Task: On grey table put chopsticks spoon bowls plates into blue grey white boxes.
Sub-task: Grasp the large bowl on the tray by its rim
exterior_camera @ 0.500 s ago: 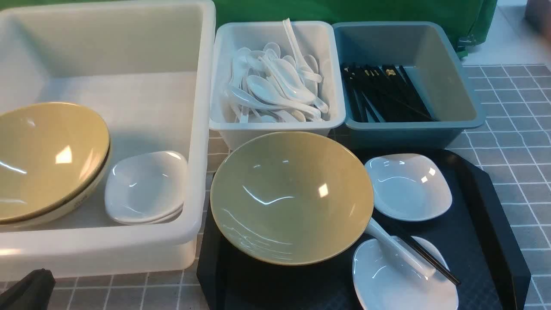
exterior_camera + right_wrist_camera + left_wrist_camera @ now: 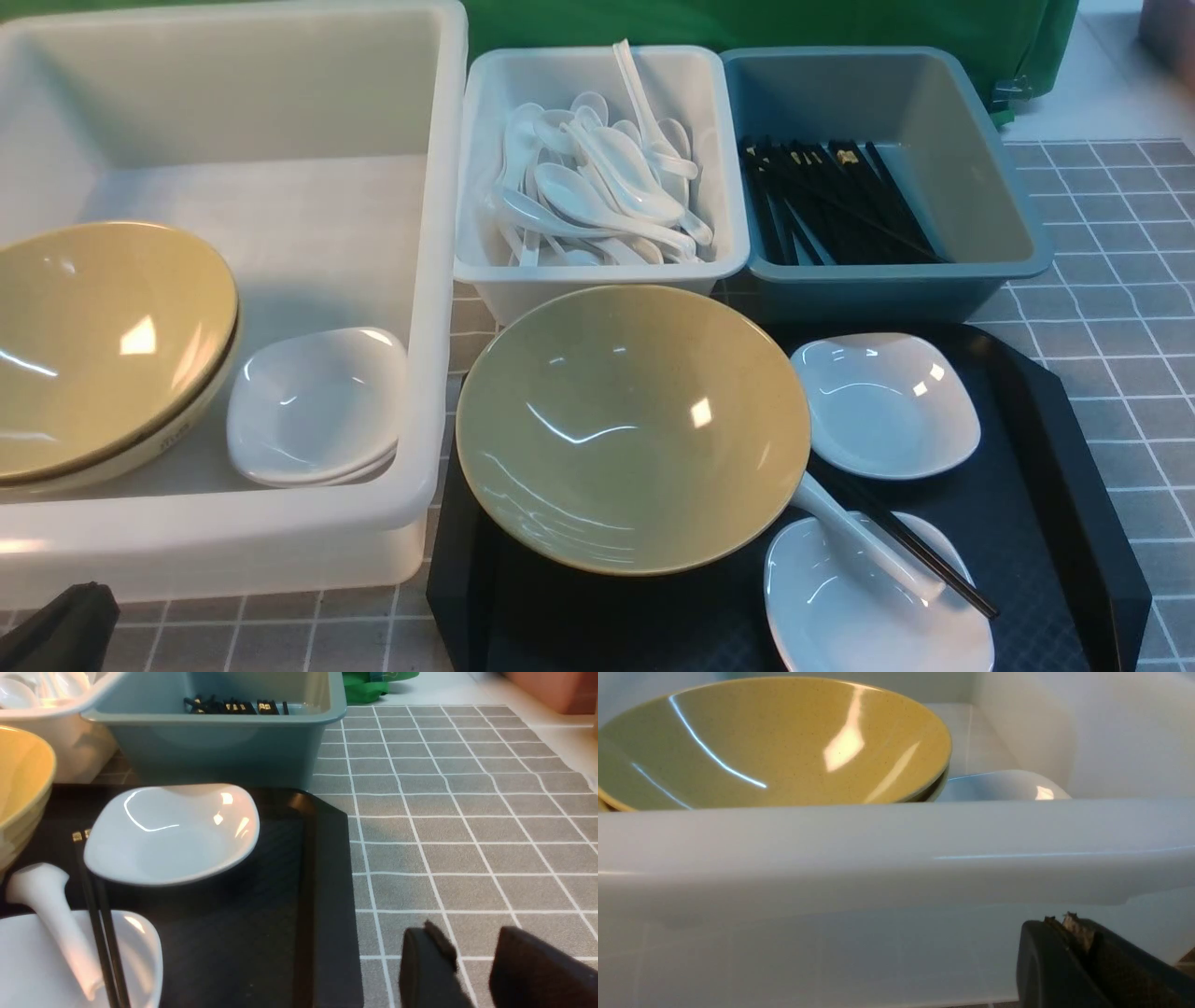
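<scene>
On the black tray stand a beige bowl and two white plates. The spoon and the chopsticks lie across the nearer plate. The white tub holds stacked bowls and plates. The grey-white box holds spoons and the blue box holds chopsticks. My left gripper is shut and empty, low against the tub's near wall. My right gripper is open and empty above the grey table, to the right of the tray.
The spoon and chopstick boxes stand side by side behind the tray. Green cloth hangs beyond them. Bare grey table lies to the right of the tray and the blue box. A narrow strip of table runs in front of the tub.
</scene>
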